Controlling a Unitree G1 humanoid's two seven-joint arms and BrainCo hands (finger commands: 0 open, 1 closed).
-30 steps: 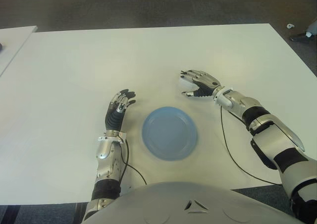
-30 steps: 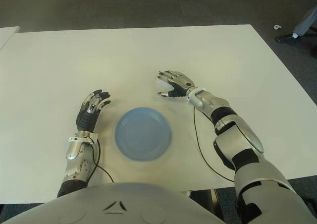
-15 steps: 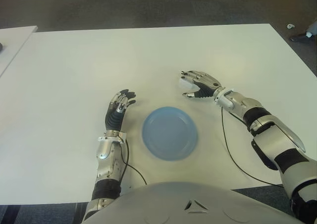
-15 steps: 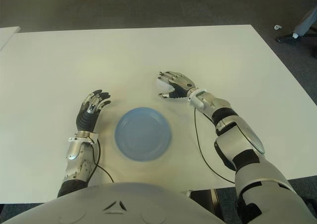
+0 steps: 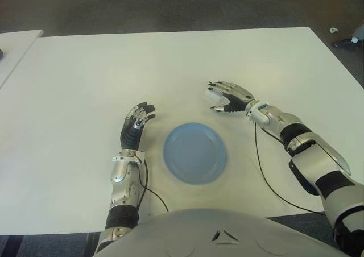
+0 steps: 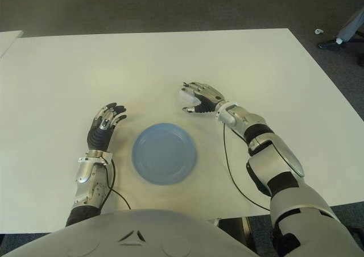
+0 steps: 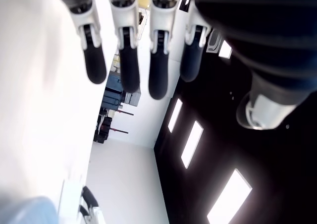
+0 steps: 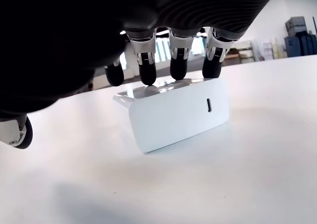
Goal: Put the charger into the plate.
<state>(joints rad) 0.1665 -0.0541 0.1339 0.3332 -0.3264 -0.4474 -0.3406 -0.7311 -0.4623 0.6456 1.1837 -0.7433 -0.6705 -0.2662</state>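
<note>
White desk [image 5: 85, 69] fills most of the left eye view, with dark carpet beyond its far edge. A round blue plate [image 5: 194, 152] lies near the robot's body, nothing in it. Just left of the plate shows the left hand [image 5: 137, 124], its dark fingers stretched forward and grasping nothing. Beyond the plate and to its right, the right hand [image 5: 228, 97] arches over a small white charger [image 5: 217, 96] that sits on the desk, apart from the plate. A thin black cable [image 5: 267, 166] runs along the right forearm toward the near desk edge.

From the right eye view the layout is the same: the charger [image 6: 188, 96] shows as a pale block under the curved fingers of the right hand, beyond the plate's far right rim.

Seen from the left wrist, four dark fingertips [image 7: 124, 70] hang straight and relaxed, with nothing between them.

At the right wrist, the charger [image 8: 181, 113] stands on the desk, a small slot on its facing side. Four fingertips [image 8: 147, 70] touch its top edge from behind, while the thumb [image 8: 17, 132] stays off to one side, clear of the block, so the grip is not closed.
</note>
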